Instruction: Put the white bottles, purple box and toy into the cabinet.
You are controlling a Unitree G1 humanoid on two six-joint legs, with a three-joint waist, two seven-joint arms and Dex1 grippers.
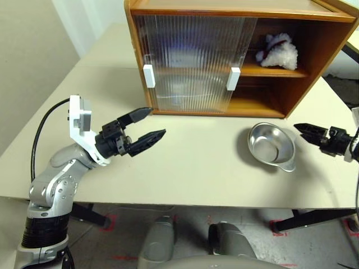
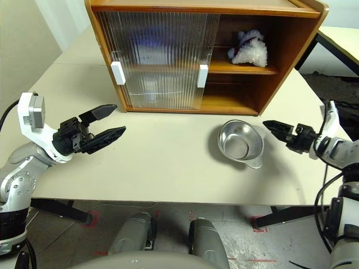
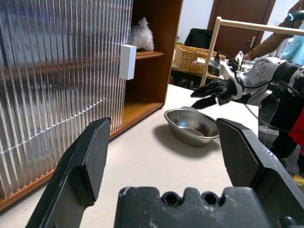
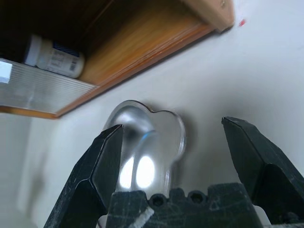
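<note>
Both grippers spread wide and empty: left gripper [image 1: 145, 125] hovers before the cabinet [image 1: 235, 11], right gripper [image 2: 279, 130] beside the steel bowl [image 2: 241, 143]. Toy [image 1: 279, 52] sits on the shelf; a white bottle [image 4: 53, 57] stands inside, label unreadable.

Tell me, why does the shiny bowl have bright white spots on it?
In the right wrist view, the steel bowl mirrors lights overhead as two white glare patches and looks soft. In the left eye view its rim gleams and casts a faint shadow on the table.
</note>
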